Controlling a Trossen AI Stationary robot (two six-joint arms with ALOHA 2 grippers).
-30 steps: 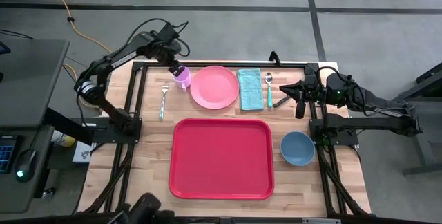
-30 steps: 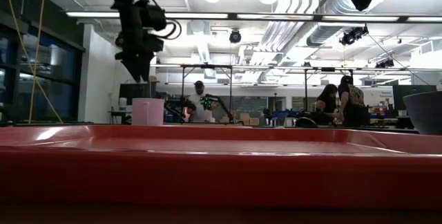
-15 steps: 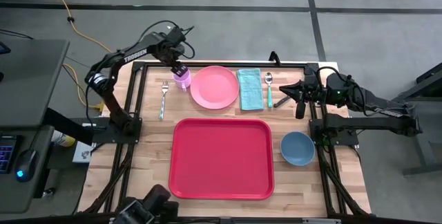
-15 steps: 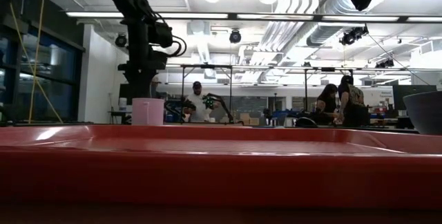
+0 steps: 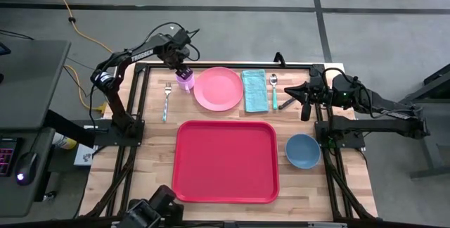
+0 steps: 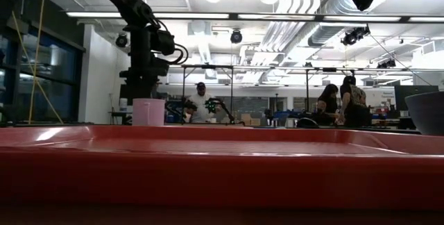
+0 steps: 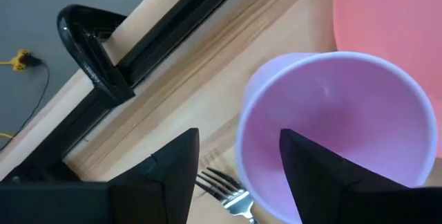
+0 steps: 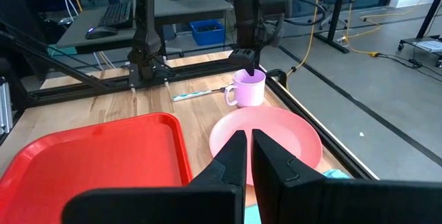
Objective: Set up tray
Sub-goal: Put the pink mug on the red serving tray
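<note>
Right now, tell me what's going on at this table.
The left gripper is open at the purple cup, one finger inside the rim and one outside, not closed on it. The cup stands beside the pink plate, with a fork nearby. The red tray holds nothing so far. The right gripper waits shut by the spoon and teal napkin; a blue bowl sits right of the tray.

A wooden desk is seen from above. The red tray is laid at its centre. At 12 o'clock a pink plate is set, with a purple cup and fork toward 10, a teal napkin and spoon toward 1, and a blue bowl at 3.
</note>
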